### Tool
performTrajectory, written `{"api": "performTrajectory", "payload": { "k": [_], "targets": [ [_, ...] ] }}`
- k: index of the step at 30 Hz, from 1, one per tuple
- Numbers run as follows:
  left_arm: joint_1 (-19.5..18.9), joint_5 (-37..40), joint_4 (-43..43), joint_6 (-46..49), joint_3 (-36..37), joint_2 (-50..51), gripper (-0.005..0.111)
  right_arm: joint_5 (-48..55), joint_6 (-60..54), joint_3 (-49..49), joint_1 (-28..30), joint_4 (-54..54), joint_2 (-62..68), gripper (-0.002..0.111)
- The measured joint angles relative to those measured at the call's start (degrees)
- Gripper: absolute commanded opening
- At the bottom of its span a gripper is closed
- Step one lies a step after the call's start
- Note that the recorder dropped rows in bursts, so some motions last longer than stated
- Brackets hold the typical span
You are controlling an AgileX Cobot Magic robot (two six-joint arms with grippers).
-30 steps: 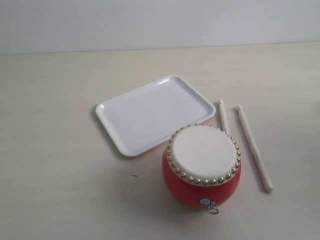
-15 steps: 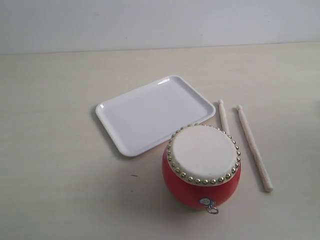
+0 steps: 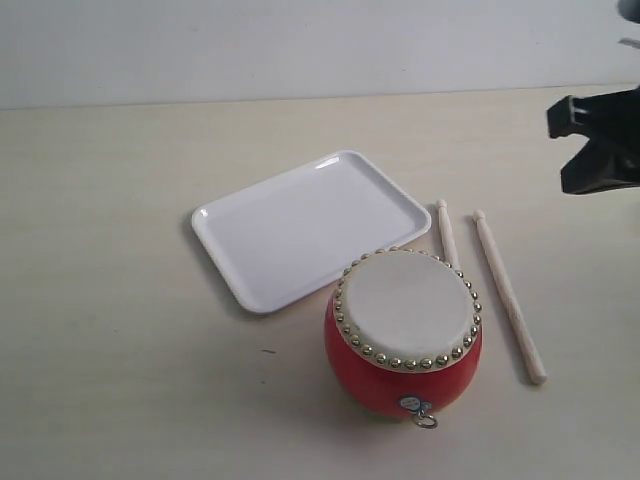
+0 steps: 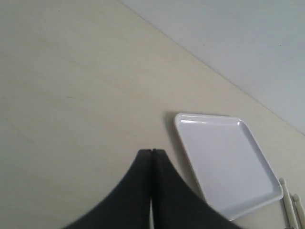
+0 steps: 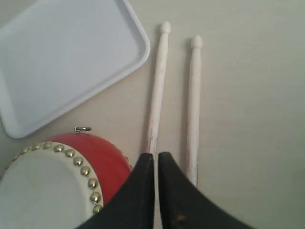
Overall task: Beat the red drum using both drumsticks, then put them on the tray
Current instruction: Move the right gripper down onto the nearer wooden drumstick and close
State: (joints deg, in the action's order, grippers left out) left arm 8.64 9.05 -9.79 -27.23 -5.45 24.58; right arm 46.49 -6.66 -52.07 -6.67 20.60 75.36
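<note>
Pale tabletop [image 3: 120, 380] runs back to a plain light wall [image 3: 300, 50], with broad bare stretches on the left and near sides of the exterior view. The white tray [image 3: 300, 235] lies flat and skewed near the middle, and nothing is on it. Its near-right edge sits just beside the red drum [image 3: 403, 330], which stands upright with its cream skin facing up.

Two drumsticks lie on the tabletop to the right of the drum, knob tips pointing away. The inner drumstick [image 3: 446, 235] passes close behind the drum's rim. The outer drumstick [image 3: 508, 295] lies apart from it, with open surface on its right side. The right arm [image 3: 600, 150] shows as a dark shape at the upper right edge, above the tabletop and well apart from the sticks.

The right wrist view shows the right fingers [image 5: 143, 181] nearly together with only a thin slit between them, holding nothing. They hover above the tabletop, off to the right of both sticks and the drum.

Only the left wrist view shows the left fingers [image 4: 143, 176]. They are pressed together, grip nothing, and hang over bare tabletop beside the tray's edge. The stick tips are barely visible at the frame's corner.
</note>
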Motion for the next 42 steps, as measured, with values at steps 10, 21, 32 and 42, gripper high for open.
{"api": "performTrajectory", "payload": {
  "k": [10, 21, 32, 42],
  "targets": [
    [0.0, 0.0, 0.0, 0.2, 0.0, 0.0, 0.0, 4.7, 16.5, -18.9, -8.6, -15.7, 25.4, 0.035],
    [0.0, 0.0, 0.0, 1.1, 0.0, 0.0, 0.0, 3.2, 19.9, -20.8, -9.4, -16.9, 36.1, 0.036],
    [0.0, 0.0, 0.0, 1.3, 0.0, 0.0, 0.0, -0.3, 24.6, -21.1, -13.9, -20.9, 39.8, 0.036],
    [0.0, 0.0, 0.0, 1.3, 0.0, 0.0, 0.0, -2.8, 26.3, -21.1, -13.9, -21.6, 40.7, 0.036]
  ]
}}
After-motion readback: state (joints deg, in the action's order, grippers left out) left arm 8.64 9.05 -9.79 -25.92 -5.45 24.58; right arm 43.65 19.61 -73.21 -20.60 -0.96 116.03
